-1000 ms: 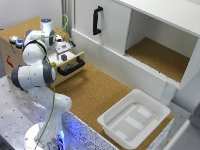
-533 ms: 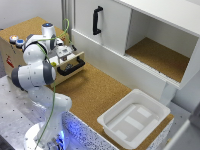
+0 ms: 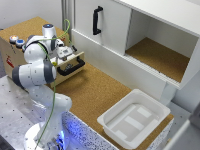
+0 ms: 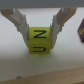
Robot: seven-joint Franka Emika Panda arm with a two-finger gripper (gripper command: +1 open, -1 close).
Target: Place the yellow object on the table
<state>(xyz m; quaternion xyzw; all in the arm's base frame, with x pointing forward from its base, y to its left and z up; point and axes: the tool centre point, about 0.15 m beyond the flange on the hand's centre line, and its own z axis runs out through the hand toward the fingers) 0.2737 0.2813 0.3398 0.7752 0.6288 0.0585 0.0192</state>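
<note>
Since the earlier frames little has shifted: my arm still leans over the small drawer box [image 3: 47, 62] at the exterior view's left, its wrist head only slightly lower than a second ago. My pincer [image 4: 40, 31] is closed on one yellow object [image 4: 41, 41], a small bright block with dark letter marks on its faces. Two pale fingers [image 4: 18, 22] press against its opposite sides, one on each. Under the block lies a pale blurred ground, and I cannot tell whether the block touches it or hangs just above. One dark purple piece [image 4: 80, 31] shows at the edge of the wrist view, apart from the block.

From the exterior view the pincer [image 3: 66, 51] sits over the open drawer of the box, which has one black handle [image 3: 72, 66] on its front. The block itself shows there as a small yellow spot. Two round buttons [image 3: 16, 41] sit on the box top. Beyond the box the brown cork surface [image 3: 95, 92] stretches toward the exterior view's right, carrying one white tray [image 3: 131, 119] near its corner. Behind stands one white cabinet [image 3: 107, 30] with one black door handle [image 3: 96, 20] and one open cork-floored recess [image 3: 157, 56].
</note>
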